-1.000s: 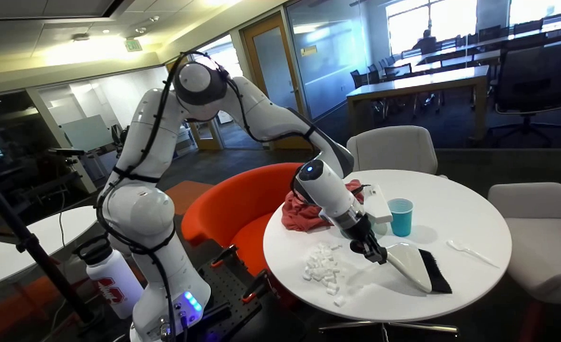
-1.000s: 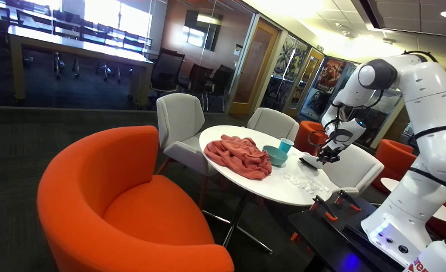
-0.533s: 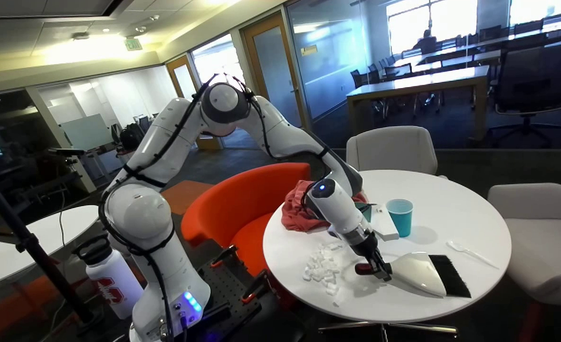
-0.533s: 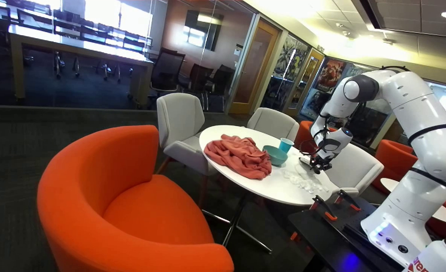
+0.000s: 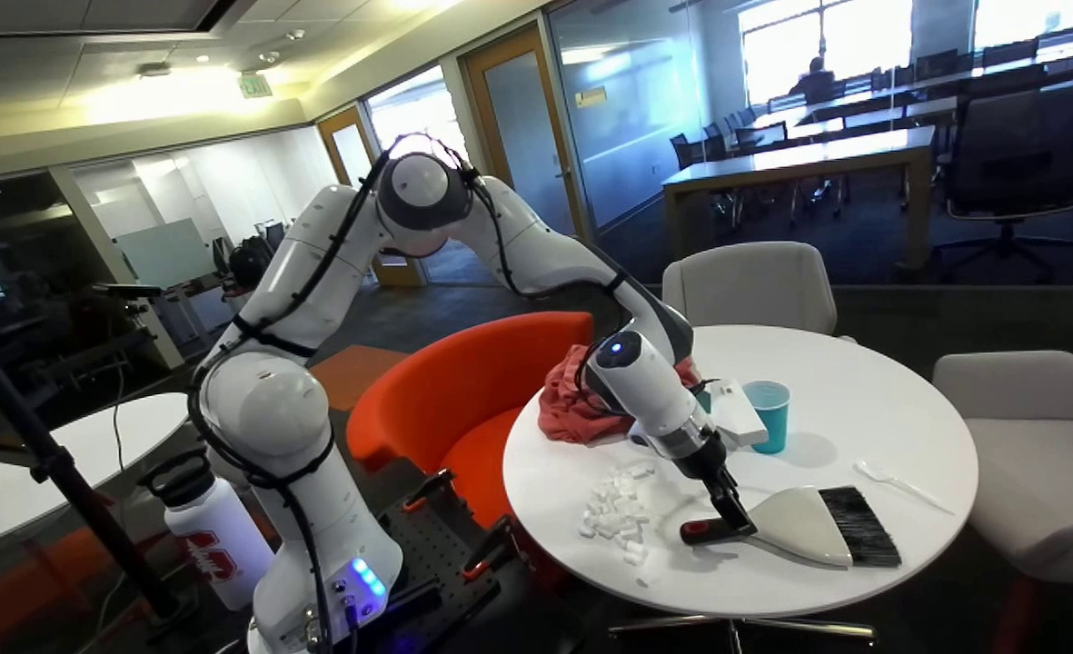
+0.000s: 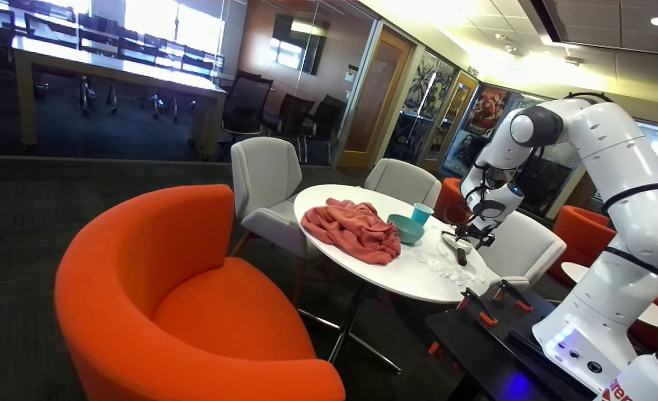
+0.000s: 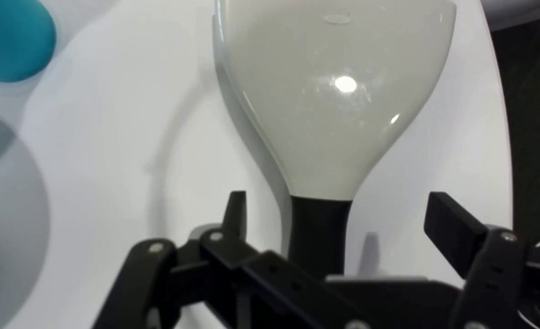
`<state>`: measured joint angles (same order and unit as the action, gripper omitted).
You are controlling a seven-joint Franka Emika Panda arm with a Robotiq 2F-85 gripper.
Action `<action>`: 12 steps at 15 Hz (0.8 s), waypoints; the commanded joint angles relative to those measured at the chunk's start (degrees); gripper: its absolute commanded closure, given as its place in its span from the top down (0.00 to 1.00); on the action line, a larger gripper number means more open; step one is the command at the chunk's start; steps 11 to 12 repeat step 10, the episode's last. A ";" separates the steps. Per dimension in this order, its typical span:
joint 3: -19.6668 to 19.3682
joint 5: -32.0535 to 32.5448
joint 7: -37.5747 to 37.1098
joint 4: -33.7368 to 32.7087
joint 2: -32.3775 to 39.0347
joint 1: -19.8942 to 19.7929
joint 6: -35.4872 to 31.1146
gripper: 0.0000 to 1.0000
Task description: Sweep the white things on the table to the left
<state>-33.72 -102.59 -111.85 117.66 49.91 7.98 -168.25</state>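
gripper (image 7: 338, 212): jaws wide apart
brush handle (image 7: 319, 235): between them, long axis across their closing direction
white pieces (image 5: 614, 510): past the handle's butt end

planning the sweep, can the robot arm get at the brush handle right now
Probably yes: in the wrist view the gripper is open, lined up with the brush handle between its two sides, and nothing visible blocks closing. The gripper's height is hard to judge.
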 commanded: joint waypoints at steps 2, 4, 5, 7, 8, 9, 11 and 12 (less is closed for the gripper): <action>-3.83 9.65 1.59 14.72 -15.53 2.18 4.06 1.00; -5.97 14.74 0.94 19.47 -20.77 3.25 5.87 1.00; -7.12 16.67 0.62 21.30 -23.05 3.86 6.42 1.00; -9.18 19.93 0.33 24.34 -27.42 4.91 7.16 1.00; -10.04 21.14 0.15 25.70 -29.54 5.54 7.01 1.00; -10.70 22.51 0.11 26.79 -31.33 5.91 7.13 1.00; -11.37 23.88 -0.36 28.02 -33.29 6.52 6.89 1.00; -11.37 23.88 -0.36 28.02 -33.29 6.52 6.89 1.00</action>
